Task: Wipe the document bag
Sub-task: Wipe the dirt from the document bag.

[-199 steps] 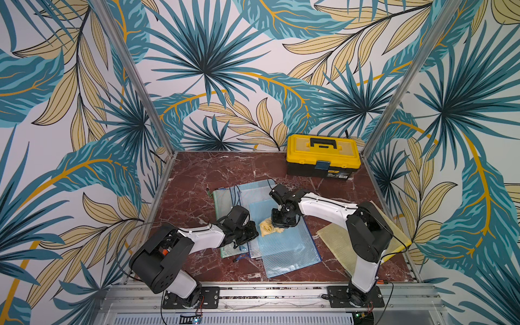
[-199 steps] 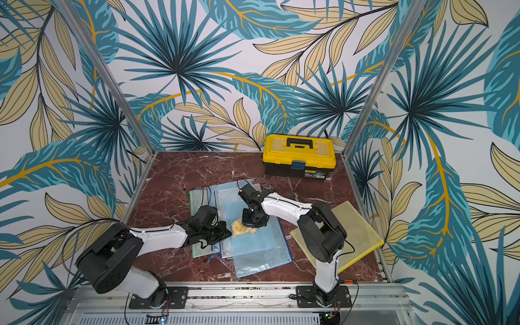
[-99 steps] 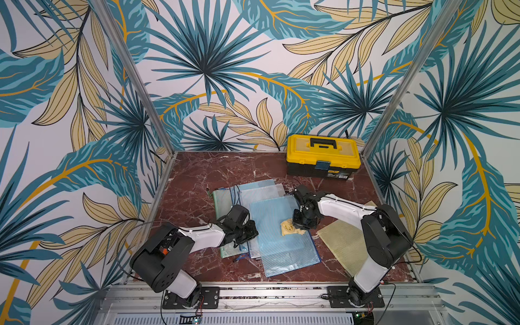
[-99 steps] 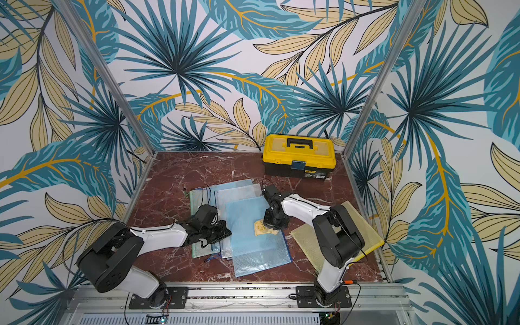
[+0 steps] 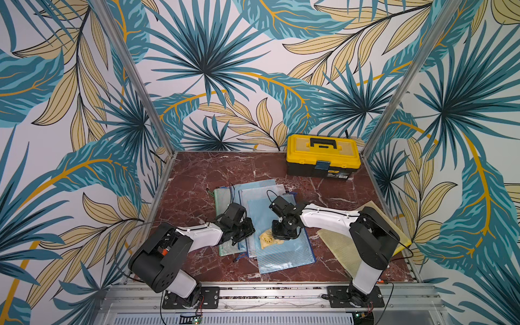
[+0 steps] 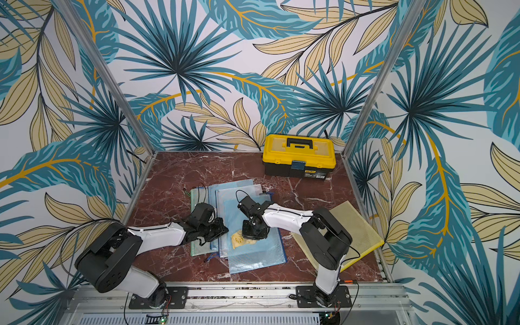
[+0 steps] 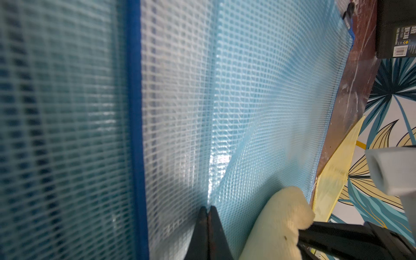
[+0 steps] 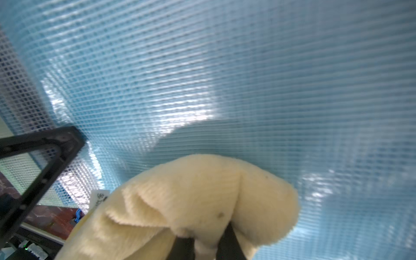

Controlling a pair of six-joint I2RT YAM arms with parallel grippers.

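Stretching the right arm in low from its base, forearm lying near level, wrist bending steeply down over the stack. Clamping the right gripper [image 5: 277,239] tight on a crumpled cream cloth [image 5: 266,239] and pressing it onto the topmost blue document bag [image 5: 284,254], lying flat over other mesh bags [image 5: 253,187] in the middle of the marble table [image 5: 191,180]. Reaching the left arm in equally low from the opposite side, left gripper [image 7: 207,216] pinching fully together, tips bearing down at the document bag's edge on that side, just beside the cloth.
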